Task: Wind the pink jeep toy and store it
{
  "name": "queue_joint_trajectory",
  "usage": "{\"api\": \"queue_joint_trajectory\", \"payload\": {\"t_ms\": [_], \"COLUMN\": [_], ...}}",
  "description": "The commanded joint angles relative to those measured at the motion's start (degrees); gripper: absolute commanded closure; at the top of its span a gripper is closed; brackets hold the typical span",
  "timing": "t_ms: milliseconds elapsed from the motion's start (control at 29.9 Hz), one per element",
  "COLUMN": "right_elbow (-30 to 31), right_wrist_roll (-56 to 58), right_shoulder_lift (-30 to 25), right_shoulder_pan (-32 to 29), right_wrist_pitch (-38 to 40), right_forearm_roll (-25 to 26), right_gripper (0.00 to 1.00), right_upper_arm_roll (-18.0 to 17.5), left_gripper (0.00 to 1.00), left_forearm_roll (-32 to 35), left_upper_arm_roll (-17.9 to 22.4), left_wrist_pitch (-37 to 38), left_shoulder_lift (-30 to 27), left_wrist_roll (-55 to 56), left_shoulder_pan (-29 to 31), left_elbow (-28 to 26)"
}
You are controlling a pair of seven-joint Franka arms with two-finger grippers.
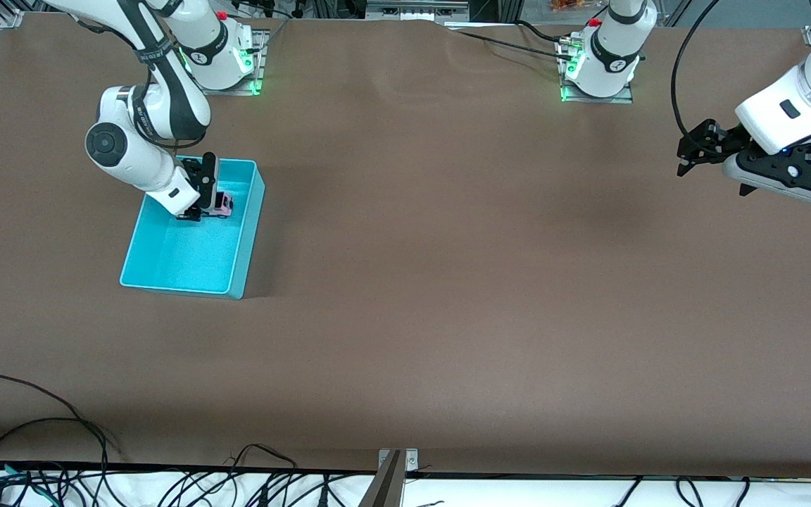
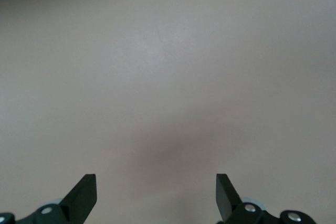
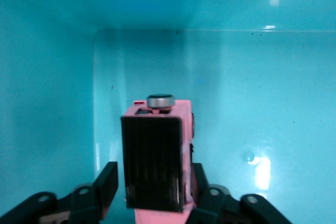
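Right gripper down inside the turquoise bin, fingers partly open on both sides of the pink jeep toy; grip cannot be told. Smooth glossy bin walls around the boxy toy. Left gripper waiting over the bare brown counter, fingers wide open, empty.

No text, label, brand, number or sign can be read anywhere in these views. Small dark round marks sit on the white arm bases at the top of the front view, but they are too small to make out.
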State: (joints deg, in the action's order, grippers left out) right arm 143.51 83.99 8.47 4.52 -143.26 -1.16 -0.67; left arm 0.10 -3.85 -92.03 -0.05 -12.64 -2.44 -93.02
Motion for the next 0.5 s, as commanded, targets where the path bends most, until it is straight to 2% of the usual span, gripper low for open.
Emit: {"api": "queue_joint_trajectory", "payload": {"t_ms": [0,234,467], "right_elbow": [-0.8,-7.1,-23.1], "right_wrist_roll": [1.1,0.7,-5.5], "right_shoulder_lift": [-1.3,-4.3,-3.9], "right_shoulder_pan": [0.0,0.1,-0.1], "right_wrist_pitch": [0.2,4.8,22.3], "right_forearm_roll": [-1.0,-1.2,-7.5], "right_gripper": [0.0,0.0,0.0], "right_upper_arm_roll": [-0.1,-0.2,0.4], "left_gripper": [0.0,0.0,0.0], "left_forearm_roll": [0.4,0.5,0.4], "left_upper_arm_roll": [0.2,0.2,0.2], "left_wrist_pitch": [1.3,1.3,1.3], "left_shoulder_lift": [1.1,1.1,1.1], "left_wrist_roll": [-0.5,-0.5,-1.1], "left_shoulder_pan": [-0.4,-0.5,0.1], "left_elbow": [2.3,2.1,2.2]}}
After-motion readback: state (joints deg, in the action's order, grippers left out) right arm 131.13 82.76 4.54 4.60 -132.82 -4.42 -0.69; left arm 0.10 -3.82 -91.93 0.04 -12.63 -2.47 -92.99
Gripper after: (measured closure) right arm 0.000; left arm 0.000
